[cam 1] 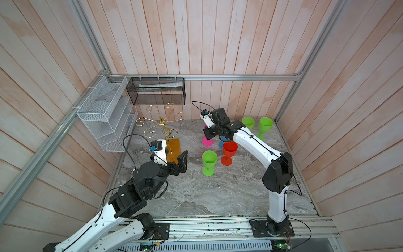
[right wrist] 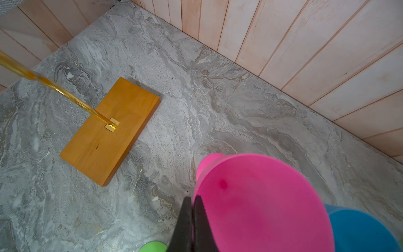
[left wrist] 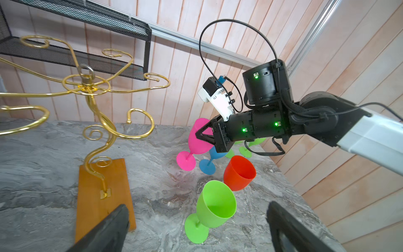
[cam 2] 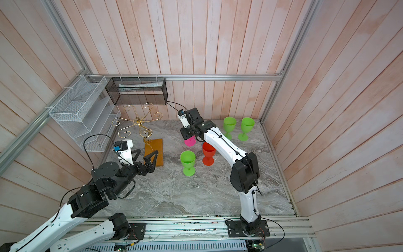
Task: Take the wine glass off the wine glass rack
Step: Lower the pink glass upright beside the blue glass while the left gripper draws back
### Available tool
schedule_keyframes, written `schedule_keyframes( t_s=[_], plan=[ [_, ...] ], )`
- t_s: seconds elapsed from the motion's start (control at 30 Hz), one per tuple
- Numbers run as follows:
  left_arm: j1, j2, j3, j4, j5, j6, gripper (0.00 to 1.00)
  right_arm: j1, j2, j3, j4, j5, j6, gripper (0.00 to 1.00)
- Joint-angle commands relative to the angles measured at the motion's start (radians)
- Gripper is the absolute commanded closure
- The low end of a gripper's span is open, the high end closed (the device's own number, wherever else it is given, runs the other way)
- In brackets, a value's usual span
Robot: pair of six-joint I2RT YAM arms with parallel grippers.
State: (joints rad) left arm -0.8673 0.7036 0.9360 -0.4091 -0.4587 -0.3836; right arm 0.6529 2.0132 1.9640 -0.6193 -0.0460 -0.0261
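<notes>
The marble table (cam 1: 196,196) bears the wine glass rack (cam 1: 173,150) at ten o'clock (base flat), green glass (cam 1: 209,162) and red glass (cam 1: 229,152) centrally, green pair (cam 1: 248,123) at one o'clock.

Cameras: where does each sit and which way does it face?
Top views: high above the arm bases, looking down at table; left arm, right arm show.
Left wrist: behind the open left gripper, facing rack, glasses, right arm; own fingers show.
Right wrist: looks down past right gripper's shut fingers at pink glass, rack base.
Shared: rack base in all.
</notes>
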Motion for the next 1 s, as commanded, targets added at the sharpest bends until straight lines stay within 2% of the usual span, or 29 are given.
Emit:
schedule_keyframes(
  t_s=[0.0,0.27,0.47,0.97],
  plan=[
    [-0.004,-0.018,0.006,-0.049,-0.087,0.063,0.00,-0.004,0.047,0.065,-0.044,0.014,0.001,1.00],
    [-0.004,-0.094,-0.018,-0.110,-0.193,0.048,0.00,-0.001,0.119,0.121,-0.083,0.010,-0.021,1.00],
    [-0.004,-0.163,-0.055,-0.178,-0.277,-0.017,0.00,0.004,0.127,0.086,-0.059,0.012,-0.015,1.00],
    [-0.004,-0.227,-0.094,-0.289,-0.456,-0.152,0.00,0.039,0.113,-0.004,0.003,0.054,-0.015,1.00]
  ],
)
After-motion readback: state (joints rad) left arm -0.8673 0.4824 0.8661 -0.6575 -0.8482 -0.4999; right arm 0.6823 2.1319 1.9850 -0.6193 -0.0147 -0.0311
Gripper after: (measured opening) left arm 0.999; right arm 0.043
